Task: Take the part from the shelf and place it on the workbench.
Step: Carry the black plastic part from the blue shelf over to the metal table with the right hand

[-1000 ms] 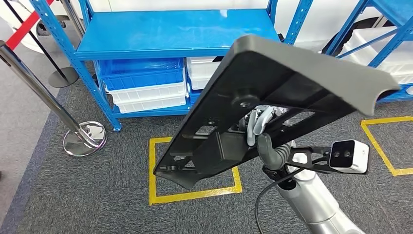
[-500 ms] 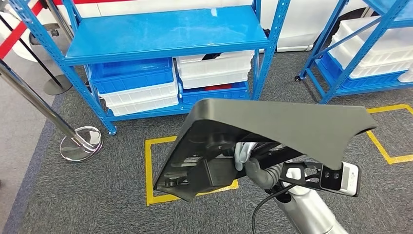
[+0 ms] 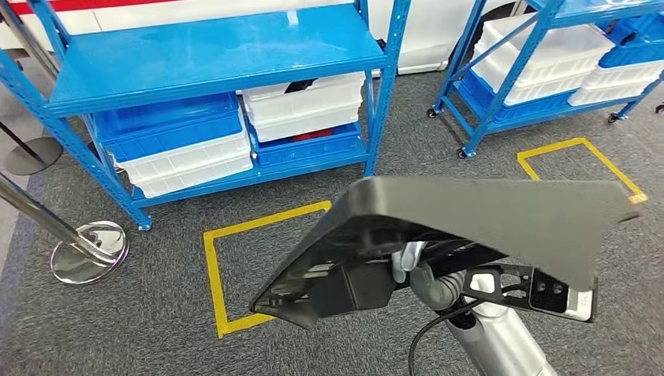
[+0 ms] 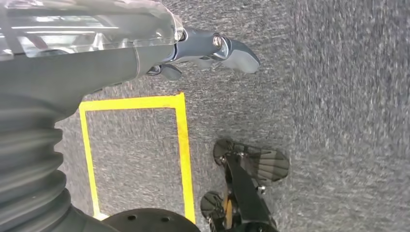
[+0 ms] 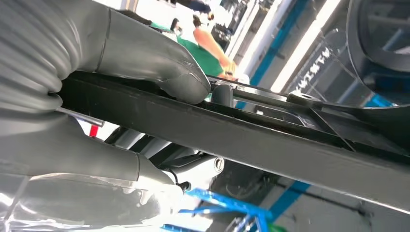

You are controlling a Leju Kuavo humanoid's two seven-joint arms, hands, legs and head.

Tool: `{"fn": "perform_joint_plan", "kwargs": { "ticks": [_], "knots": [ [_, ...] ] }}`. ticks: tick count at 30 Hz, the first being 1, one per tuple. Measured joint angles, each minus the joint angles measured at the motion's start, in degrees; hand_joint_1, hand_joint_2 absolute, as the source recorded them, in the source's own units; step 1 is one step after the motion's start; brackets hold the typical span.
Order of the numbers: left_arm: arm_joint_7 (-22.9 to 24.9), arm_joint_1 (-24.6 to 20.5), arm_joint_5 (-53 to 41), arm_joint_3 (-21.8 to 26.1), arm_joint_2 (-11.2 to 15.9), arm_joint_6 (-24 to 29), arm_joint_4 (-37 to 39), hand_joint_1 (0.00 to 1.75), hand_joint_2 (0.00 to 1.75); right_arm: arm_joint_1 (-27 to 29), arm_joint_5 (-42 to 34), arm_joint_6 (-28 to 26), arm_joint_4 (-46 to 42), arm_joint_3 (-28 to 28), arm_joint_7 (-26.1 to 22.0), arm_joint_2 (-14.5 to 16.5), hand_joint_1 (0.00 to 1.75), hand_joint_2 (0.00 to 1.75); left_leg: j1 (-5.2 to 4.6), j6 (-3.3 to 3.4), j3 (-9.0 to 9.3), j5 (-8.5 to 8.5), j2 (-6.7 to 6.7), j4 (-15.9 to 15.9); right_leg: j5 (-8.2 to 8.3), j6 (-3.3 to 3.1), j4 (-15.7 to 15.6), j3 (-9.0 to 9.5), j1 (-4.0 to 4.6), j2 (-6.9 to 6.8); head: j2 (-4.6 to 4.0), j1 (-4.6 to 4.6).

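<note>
- Head view: right hand [image 3: 415, 270] grips the part [image 3: 470, 227], a flat black moulded panel, held above grey carpet [image 3: 117, 329] and a yellow taped square [image 3: 215, 270]; blue shelf [image 3: 203, 55] with white and blue bins [image 3: 301, 102] stands beyond.
- Left wrist view: left hand [image 4: 203, 48] hangs over the carpet, fingers loosely apart, holding nothing.
- Right wrist view: thumb [image 5: 179, 77] clamps the part's ribbed edge.

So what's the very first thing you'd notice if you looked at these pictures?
The big dark grey part, held up by the right robot hand so it fills the middle of the head view. Behind it stands a bright blue shelf with blue and white bins underneath. A yellow taped square marks the grey carpet in front.
</note>
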Motion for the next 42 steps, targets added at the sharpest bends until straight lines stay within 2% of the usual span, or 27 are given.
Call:
{"fn": "perform_joint_plan", "kwargs": {
  "ticks": [2, 3, 5, 7, 9, 11, 12, 13, 14, 15, 16, 18, 20, 22, 23, 24, 26, 28, 29, 30, 32, 34, 35, 37, 38, 40, 42],
  "knots": [
    [0.3, -0.1, 0.0, 0.0, 0.0, 0.2, 0.0, 0.0, 1.75, -0.3, -0.6, 0.0, 0.2, 0.0, 0.0, 0.0, 1.75, 1.75, -0.08, -0.26, -0.02, -0.11, 1.06, 0.2, 3.04, -0.16, -7.4, 4.5, 0.06, -1.73, 0.0, 0.0],
    [0.5, -0.1, 0.0, 0.0, 0.0, 0.3, 0.0, 0.0, 1.75, -0.5, -0.6, 0.0, 0.2, -0.1, 0.0, 0.2, 1.75, 1.75, -0.21, -0.53, -0.05, -0.2, 1.49, 0.4, 3.84, -0.52, -10.8, 6.29, 0.3, -2.72, 0.0, 0.0],
    [0.6, 0.0, 0.0, 0.0, 0.1, 0.4, 0.0, 0.0, 1.75, 0.4, 0.5, 0.5, 0.0, -0.3, 0.0, 0.9, 1.75, 1.75, -0.48, -1.25, -0.09, -0.24, 2.42, 0.6, 3.95, -1.53, -13.7, 7.48, 0.88, -3.72, 0.0, 0.0],
    [0.4, -0.2, 0.0, 0.0, 0.4, 0.3, 0.0, 0.0, 1.75, 3.1, 3.4, 1.2, -0.9, -0.5, 0.0, 2.5, 1.75, 1.75, -0.5, -1.97, -0.14, -0.35, 3.2, 0.6, 4.22, -2.53, -14.0, 7.21, 0.9, -2.79, 0.0, 0.0],
    [0.1, -0.4, 0.0, 0.0, 0.8, -0.1, 0.0, 0.0, 1.75, 5.9, 5.6, 2.1, -2.2, -0.8, 0.0, 4.2, 1.75, 1.75, -0.31, -2.6, -0.81, -1.95, 1.63, 2.3, 4.64, -3.32, -14.3, 7.07, 0.67, -1.75, 0.0, -0.01],
    [-0.6, -0.5, 0.0, 0.0, 1.4, -0.4, 0.0, 0.0, 1.75, 7.6, 6.0, 3.6, -3.1, -1.2, 0.0, 5.9, 1.75, 1.75, -0.15, -2.96, -3.17, -5.6, -1.06, 8.3, 4.93, -3.95, -14.5, 6.92, 0.65, -0.55, 0.0, -0.02],
    [-1.0, -0.5, 0.0, 0.0, 1.7, -0.5, 0.0, 0.0, 1.75, 8.4, 6.0, 4.4, -3.3, -1.7, 0.0, 6.7, 1.75, 1.75, -0.15, -3.01, -4.78, -7.39, -1.78, 12.2, 5.0, -4.15, -14.4, 6.84, 0.7, 0.15, 0.0, -0.01],
    [-1.5, -0.4, 0.0, 0.0, 2.0, -0.5, 0.0, 0.0, 1.75, 9.2, 6.1, 5.2, -3.4, -2.3, 0.0, 7.4, 1.75, 1.75, -0.16, -3.03, -6.07, -8.4, -2.13, 15.3, 5.04, -4.23, -14.3, 6.79, 0.75, 0.93, 0.0, -0.01],
    [-1.9, -0.4, 0.0, 0.0, 2.3, -0.5, 0.0, 0.0, 1.75, 10.0, 6.3, 5.9, -3.4, -2.9, 0.0, 8.1, 1.75, 1.75, -0.16, -2.99, -6.58, -8.32, -2.31, 16.6, 5.05, -4.26, -14.2, 6.76, 0.79, 1.71, 0.0, -0.02],
    [-2.3, -0.4, 0.0, 0.0, 2.4, -0.5, 0.0, 0.0, 1.75, 10.6, 6.5, 6.4, -3.4, -3.6, 0.0, 8.7, 1.75, 1.75, -0.15, -2.89, -6.09, -7.14, -2.46, 15.7, 5.06, -4.26, -14.1, 6.76, 0.8, 2.51, 0.0, -0.01],
    [-2.6, -0.5, 0.0, 0.0, 2.6, -0.5, 0.0, 0.0, 1.75, 11.0, 6.7, 6.7, -3.4, -4.1, 0.0, 9.2, 1.75, 1.75, -0.12, -2.74, -4.64, -5.15, -2.84, 12.6, 5.06, -4.25, -14.0, 6.79, 0.79, 3.32, 0.0, -0.02],
    [-2.8, -0.6, 0.0, 0.0, 2.8, -0.5, 0.0, 0.0, 1.75, 11.4, 7.0, 6.9, -3.4, -4.9, 0.0, 10.2, 1.75, 1.75, 0.08, -2.37, -1.16, -1.95, -5.17, 5.0, 5.08, -4.02, -13.7, 6.66, 0.82, 4.86, 0.0, -0.01],
    [-2.9, -0.7, 0.0, 0.0, 3.0, -0.3, 0.1, 0.0, 1.75, 11.7, 7.0, 7.0, -3.5, -5.5, 0.0, 10.8, 1.75, 1.75, 0.13, -2.04, 0.39, -1.24, -6.8, 1.3, 5.35, -3.34, -13.5, 6.08, 0.79, 6.18, 0.0, -0.01],
    [-3.1, -0.9, 0.0, -0.1, 3.2, 0.0, 0.1, 0.0, 1.75, 12.2, 7.3, 6.9, -3.8, -6.1, 0.0, 11.3, 1.75, 1.75, 0.11, -1.56, 0.4, -1.09, -6.02, 0.9, 5.74, -2.5, -13.5, 5.5, 0.69, 7.15, 0.0, -0.02],
    [-3.1, -1.1, 0.0, -0.3, 3.2, 0.2, 0.1, 0.0, 1.75, 12.5, 7.6, 6.7, -4.1, -6.4, 0.0, 11.5, 1.75, 1.75, 0.2, -1.18, 0.37, -0.84, -5.43, 0.7, 5.55, -2.19, -13.2, 5.25, 0.75, 6.54, 0.0, -0.01],
    [-3.2, -1.2, 0.0, -0.5, 3.3, 0.3, 0.1, 0.0, 1.75, 12.7, 7.9, 6.4, -4.3, -6.7, 0.0, 11.6, 1.75, 1.75, 0.31, -0.77, 0.36, -0.6, -4.79, 0.4, 4.76, -1.92, -12.2, 4.7, 0.83, 5.21, 0.0, -0.01],
    [-3.4, -1.3, 0.0, -0.9, 3.3, 0.8, 0.1, 0.0, 1.75, 12.9, 8.6, 5.8, -4.5, -6.9, 0.0, 11.9, 1.75, 1.75, 0.29, -0.26, 0.28, -0.32, -3.33, 0.2, 1.45, -1.52, -6.7, 2.19, 0.84, 1.76, 0.0, 0.0],
    [-3.6, -1.3, 0.0, -1.0, 3.3, 1.3, 0.1, 0.0, 1.75, 13.2, 8.9, 5.3, -4.5, -6.9, 0.0, 12.1, 1.75, 1.75, 0.16, -0.16, 0.08, -0.31, -1.78, 0.2, -1.67, -1.21, 0.5, -1.1, 0.55, 0.46, 0.0, 0.0],
    [-3.7, -1.3, 0.0, -1.0, 3.3, 1.4, 0.1, 0.0, 1.75, 13.4, 8.9, 5.1, -4.5, -6.9, 0.0, 12.1, 1.75, 1.75, 0.14, -0.17, 0.02, -0.32, -0.98, 0.2, -1.94, -1.11, 2.2, -1.8, 0.43, 0.29, 0.0, 0.0],
    [-3.7, -1.3, 0.0, -1.1, 3.3, 1.5, 0.1, 0.0, 1.75, 13.5, 8.9, 5.1, -4.5, -6.9, 0.0, 12.1, 1.75, 1.75, 0.14, -0.2, 0.01, -0.34, -0.22, 0.2, -1.1, -1.07, 1.6, -1.3, 0.36, 0.11, 0.0, 0.0],
    [-3.7, -1.5, 0.0, -1.1, 3.3, 1.6, 0.1, 0.0, 1.75, 13.6, 8.9, 5.1, -4.5, -6.9, 0.0, 12.2, 1.75, 1.75, 0.12, -0.38, 0.18, -0.44, 1.11, 0.2, 2.38, -1.33, -5.7, 2.85, 0.42, -1.25, 0.0, 0.0],
    [-3.7, -1.7, 0.0, -1.1, 3.2, 1.8, 0.1, 0.0, 1.75, 13.5, 8.9, 5.0, -4.6, -6.9, 0.0, 12.3, 1.75, 1.75, -0.11, -0.84, 0.36, -0.6, 2.13, 0.3, 4.3, -1.99, -12.6, 6.52, 1.02, -3.34, 0.0, 0.0],
    [-3.8, -1.7, 0.0, -1.1, 3.1, 1.8, 0.1, 0.0, 1.75, 13.5, 8.8, 4.9, -4.6, -6.9, 0.0, 12.3, 1.75, 1.75, -0.22, -1.15, 0.43, -0.66, 2.61, 0.3, 4.4, -2.31, -13.9, 7.11, 1.3, -3.81, 0.0, 0.0],
    [-3.8, -1.8, 0.0, -1.1, 3.0, 1.8, 0.1, 0.0, 1.75, 13.5, 8.8, 4.4, -4.6, -6.9, 0.0, 12.3, 1.75, 1.75, -0.32, -1.83, 0.62, -0.67, 3.68, 0.2, 4.52, -2.9, -14.3, 6.85, 1.48, -2.79, 0.0, 0.0],
    [-3.9, -1.9, 0.0, -1.2, 2.9, 1.8, 0.1, 0.0, 1.75, 13.5, 8.7, 4.1, -4.6, -6.9, 0.0, 12.3, 1.75, 1.75, -0.24, -2.17, 0.67, -0.89, 3.59, 0.3, 4.71, -3.2, -14.5, 6.83, 1.32, -2.21, 0.0, -0.01],
    [-4.2, -2.0, 0.0, -1.4, 2.7, 1.6, 0.1, 0.0, 1.75, 13.3, 8.8, 3.1, -4.7, -6.8, 0.0, 12.3, 1.75, 1.75, -0.07, -2.67, -0.33, -3.05, 1.36, 3.0, 5.16, -3.89, -14.9, 6.89, 0.95, -1.05, 0.0, -0.01],
    [-4.3, -1.9, 0.0, -2.0, 2.5, 1.2, 0.1, 0.0, 1.75, 13.1, 8.9, 1.9, -4.7, -6.5, 0.0, 12.3, 1.75, 1.75, 0.06, -2.9, -3.35, -7.03, -1.49, 10.1, 5.4, -4.32, -15.0, 6.81, 0.87, 0.2, 0.0, -0.02]
  ]
}}
